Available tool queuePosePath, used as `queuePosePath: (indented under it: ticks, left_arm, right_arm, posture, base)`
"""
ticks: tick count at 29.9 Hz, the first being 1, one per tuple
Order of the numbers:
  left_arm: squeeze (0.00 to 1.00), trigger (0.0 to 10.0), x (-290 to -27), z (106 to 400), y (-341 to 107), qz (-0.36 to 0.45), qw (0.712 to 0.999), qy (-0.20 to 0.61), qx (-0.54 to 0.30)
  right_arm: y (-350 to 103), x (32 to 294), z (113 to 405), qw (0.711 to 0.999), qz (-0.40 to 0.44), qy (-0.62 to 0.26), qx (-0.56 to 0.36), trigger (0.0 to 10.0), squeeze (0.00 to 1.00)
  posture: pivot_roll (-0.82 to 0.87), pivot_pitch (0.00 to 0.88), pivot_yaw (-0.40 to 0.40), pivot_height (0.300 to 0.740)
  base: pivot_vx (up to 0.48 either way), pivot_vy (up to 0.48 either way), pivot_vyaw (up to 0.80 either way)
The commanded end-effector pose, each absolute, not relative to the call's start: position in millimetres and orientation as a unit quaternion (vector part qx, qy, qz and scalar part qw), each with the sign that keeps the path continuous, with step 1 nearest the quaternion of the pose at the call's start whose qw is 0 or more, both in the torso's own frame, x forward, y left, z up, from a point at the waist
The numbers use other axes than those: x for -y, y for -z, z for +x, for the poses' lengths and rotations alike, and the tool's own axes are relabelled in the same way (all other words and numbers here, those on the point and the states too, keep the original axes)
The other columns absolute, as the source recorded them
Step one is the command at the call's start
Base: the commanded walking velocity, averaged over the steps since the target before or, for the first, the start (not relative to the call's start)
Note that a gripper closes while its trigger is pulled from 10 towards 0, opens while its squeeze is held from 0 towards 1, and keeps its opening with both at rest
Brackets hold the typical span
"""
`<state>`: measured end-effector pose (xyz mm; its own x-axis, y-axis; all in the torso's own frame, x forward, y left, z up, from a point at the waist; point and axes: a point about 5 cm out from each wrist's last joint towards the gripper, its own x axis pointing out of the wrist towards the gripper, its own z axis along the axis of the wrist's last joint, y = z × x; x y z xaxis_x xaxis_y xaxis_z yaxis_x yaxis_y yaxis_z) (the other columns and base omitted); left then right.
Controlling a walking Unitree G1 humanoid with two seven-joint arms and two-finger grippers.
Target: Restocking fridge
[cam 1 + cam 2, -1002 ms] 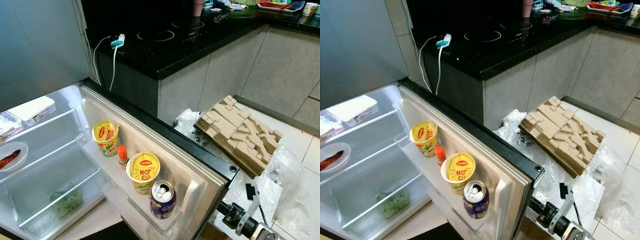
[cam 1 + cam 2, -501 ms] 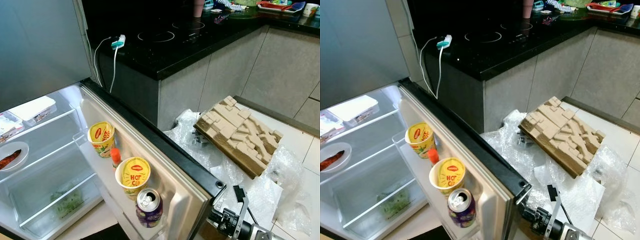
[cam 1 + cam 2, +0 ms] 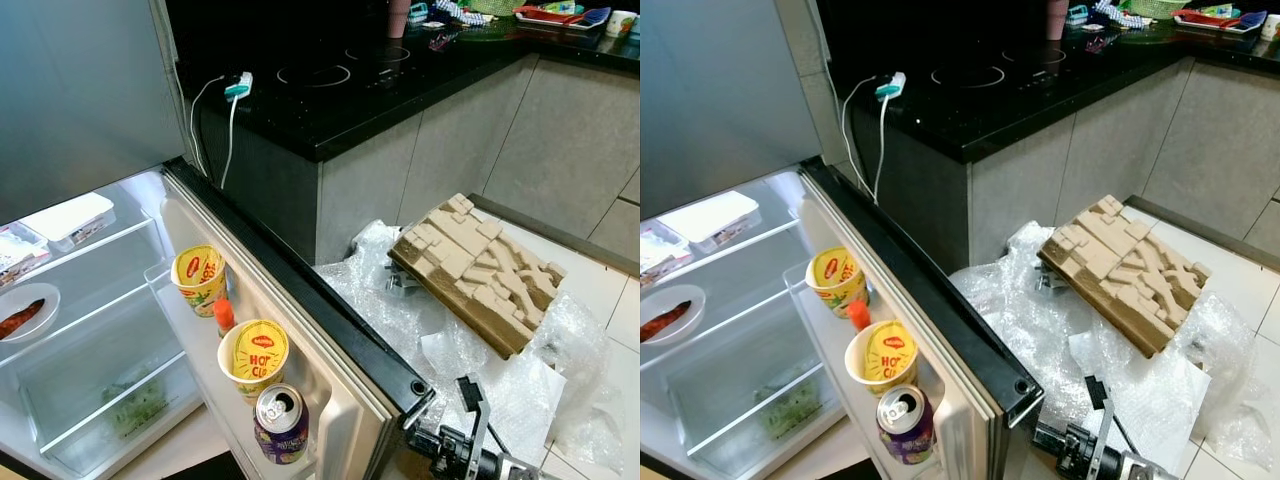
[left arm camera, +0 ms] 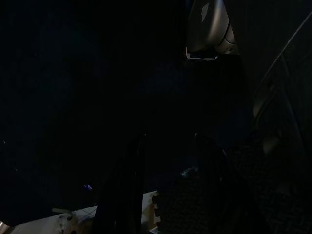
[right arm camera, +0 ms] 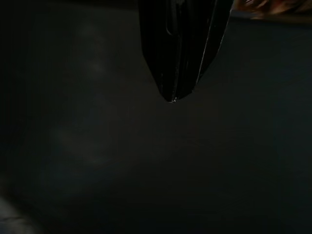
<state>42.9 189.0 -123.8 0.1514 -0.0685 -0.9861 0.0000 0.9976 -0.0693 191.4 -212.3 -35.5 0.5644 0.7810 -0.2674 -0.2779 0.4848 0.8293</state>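
Black tabletop (image 3: 330, 100): glossy, with hob rings; a white cable (image 3: 228, 120) hangs over its edge beside the fridge.
Fridge door (image 3: 300, 300): swung open, its inner shelf facing up toward the camera.
Door shelf: holds, from the hinge outward, a yellow cup (image 3: 198, 278), a small orange-capped bottle (image 3: 224, 315), a second cup (image 3: 254, 358) marked "HOT CUP", and a purple can (image 3: 281, 423) with its tab end up.
Fridge interior: a white box (image 3: 68, 219) on the upper shelf, a plate (image 3: 22, 312) with something reddish on the next, greens (image 3: 135, 405) in the bottom drawer.
Floor: crumpled bubble wrap (image 3: 440, 330) with a moulded cardboard insert (image 3: 478, 270) lying on it, near the cabinet.
Right gripper (image 3: 470, 420): low behind the door's outer corner, just beside it; jaws closed together, holding nothing, as the right wrist view shows.
Left gripper (image 4: 165, 195): hangs in deep shade; jaws slightly apart, empty.
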Motion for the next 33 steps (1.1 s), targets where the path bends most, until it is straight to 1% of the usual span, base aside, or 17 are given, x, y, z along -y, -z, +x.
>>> queuePosePath:
  ticks: [1, 2, 4, 7, 9, 10, 11, 13, 17, 20, 24, 25, 31, 33]
  left_arm:
    - [0.00, 10.0, -175.4, 49.8, 124.3, -0.033, 0.764, 0.044, -0.643]
    - [0.00, 10.0, -175.5, 49.8, 124.3, -0.032, 0.763, 0.044, -0.643]
    - [0.00, 10.0, -175.9, 49.7, 124.3, -0.030, 0.763, 0.044, -0.644]
    - [0.00, 10.0, -176.2, 49.7, 124.3, -0.029, 0.763, 0.044, -0.644]
    - [0.00, 10.0, -176.2, 49.8, 124.3, -0.029, 0.763, 0.044, -0.644]
    - [0.00, 10.0, -176.3, 49.8, 124.3, -0.028, 0.763, 0.044, -0.645]
    - [0.00, 10.0, -176.7, 49.7, 124.3, -0.026, 0.762, 0.045, -0.645]
    - [0.00, 10.0, -176.6, 49.1, 124.4, -0.025, 0.762, 0.045, -0.646]
    - [0.00, 10.0, -176.1, 47.9, 124.5, -0.024, 0.760, 0.048, -0.648]
    - [0.00, 10.0, -174.8, 45.1, 125.0, -0.020, 0.755, 0.052, -0.653]
    - [0.00, 10.0, -174.0, 44.0, 125.2, -0.020, 0.754, 0.054, -0.654]
    - [0.00, 10.0, -173.2, 43.0, 125.4, -0.020, 0.753, 0.055, -0.655]
    - [0.00, 10.0, -172.6, 41.9, 125.5, -0.018, 0.752, 0.057, -0.657]
    - [0.00, 10.0, -172.6, 42.1, 125.5, -0.016, 0.751, 0.059, -0.658]
  right_arm:
    - [43.1, 219.1, 185.6, 0.816, 0.371, -0.279, -0.344, 10.0, 0.00]
    - [47.8, 223.4, 182.7, 0.828, 0.360, -0.241, -0.356, 10.0, 0.00]
    - [54.0, 229.3, 177.4, 0.844, 0.336, -0.195, -0.370, 10.0, 0.00]
    - [60.9, 234.6, 169.5, 0.851, 0.315, -0.150, -0.392, 10.0, 0.00]
    - [62.3, 235.5, 167.9, 0.854, 0.308, -0.142, -0.395, 10.0, 0.00]
    - [65.0, 237.2, 164.5, 0.855, 0.297, -0.126, -0.405, 10.0, 0.00]
    - [70.8, 240.2, 157.5, 0.858, 0.266, -0.095, -0.429, 10.0, 0.00]
    - [75.4, 242.7, 150.7, 0.859, 0.241, -0.070, -0.447, 10.0, 0.00]
    - [78.9, 244.5, 145.6, 0.857, 0.223, -0.049, -0.462, 10.0, 0.00]
    - [83.7, 248.8, 137.7, 0.856, 0.191, -0.007, -0.480, 10.0, 0.00]
    - [85.6, 249.8, 134.3, 0.854, 0.181, 0.007, -0.487, 10.0, 0.00]
    - [87.3, 250.0, 131.0, 0.852, 0.162, 0.009, -0.498, 10.0, 0.00]
    - [88.9, 251.2, 128.6, 0.852, 0.122, 0.012, -0.509, 10.0, 0.00]
    - [88.7, 254.2, 128.8, 0.853, 0.091, 0.018, -0.513, 10.0, 0.00]
  posture:
    - [-0.07, 0.000, -0.011, 0.740]
    - [-0.07, 0.000, -0.011, 0.740]
    - [-0.07, 0.000, -0.011, 0.740]
    - [-0.07, 0.000, -0.011, 0.740]
    - [-0.07, 0.000, -0.011, 0.740]
    - [-0.07, 0.000, -0.011, 0.740]
    - [-0.07, 0.000, -0.008, 0.740]
    - [-0.07, 0.000, -0.008, 0.740]
    - [-0.07, 0.000, -0.008, 0.740]
    - [-0.07, 0.000, -0.005, 0.740]
    - [-0.07, 0.000, -0.005, 0.740]
    - [-0.07, 0.000, -0.005, 0.740]
    - [-0.07, 0.000, -0.006, 0.740]
    - [-0.07, 0.000, -0.006, 0.740]
  base:
    - [0.000, 0.000, 0.00]
    - [0.000, 0.000, 0.00]
    - [0.000, 0.000, 0.00]
    - [0.000, 0.000, 0.00]
    - [0.000, 0.000, 0.00]
    - [0.000, 0.000, 0.00]
    - [0.000, 0.000, 0.00]
    - [0.000, 0.000, 0.00]
    - [0.000, 0.000, 0.00]
    - [0.000, 0.000, 0.00]
    - [0.000, 0.000, 0.00]
    - [-0.259, 0.000, 0.00]
    - [-0.272, 0.000, 0.00]
    - [-0.287, 0.000, 0.00]
